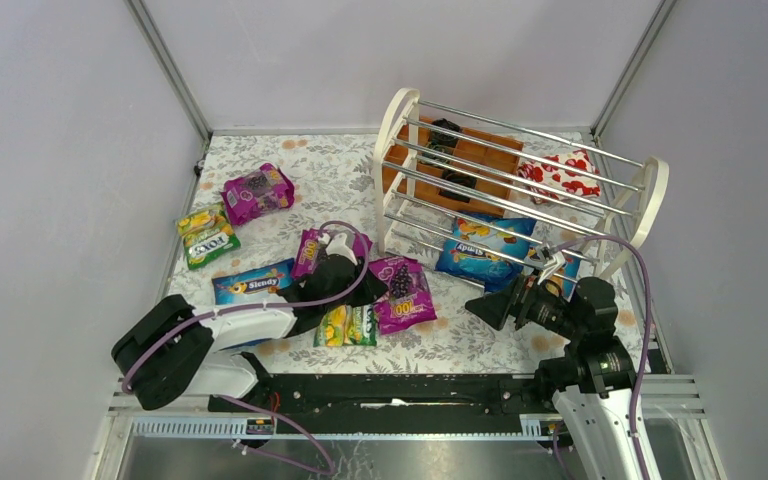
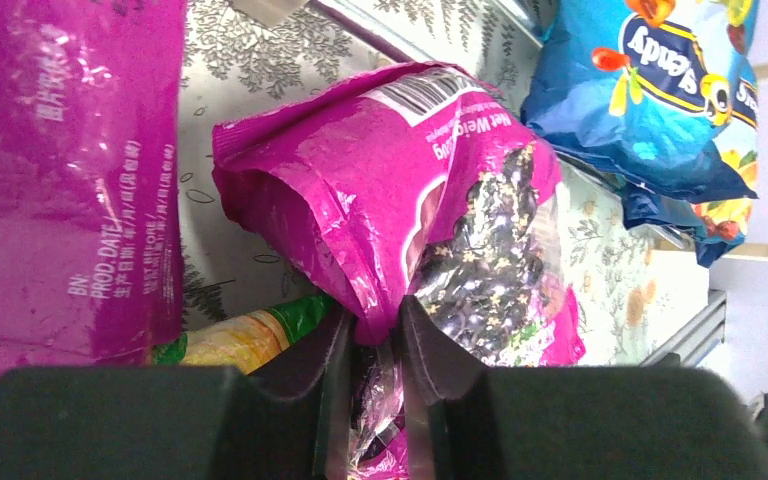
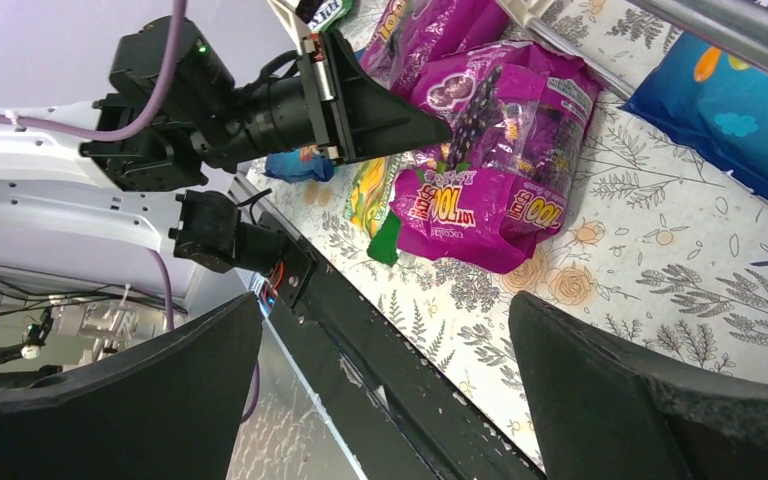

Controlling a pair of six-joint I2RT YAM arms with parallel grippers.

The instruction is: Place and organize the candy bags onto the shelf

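Observation:
My left gripper (image 1: 368, 287) (image 2: 375, 335) is shut on the left edge of a magenta grape candy bag (image 1: 403, 292) (image 2: 430, 190) (image 3: 490, 150), which lies on the flowered table in front of the shelf (image 1: 520, 180). A blue Slendy bag (image 1: 485, 250) (image 2: 660, 100) lies at the shelf's lowest tier. Loose on the table are another magenta bag (image 1: 257, 192), a green-yellow FOX'S bag (image 1: 207, 235), a blue Slendy bag (image 1: 253, 282), a magenta bag (image 1: 310, 250) beside the left wrist and a green-yellow bag (image 1: 348, 325) under the left gripper. My right gripper (image 1: 485, 305) (image 3: 385, 310) hangs open and empty near the table's front edge.
A brown wooden tray (image 1: 470, 160) and a red-and-white bag (image 1: 560, 175) lie behind the shelf rods. Grey walls close in the table on three sides. A black rail (image 1: 400, 390) runs along the near edge between the arm bases.

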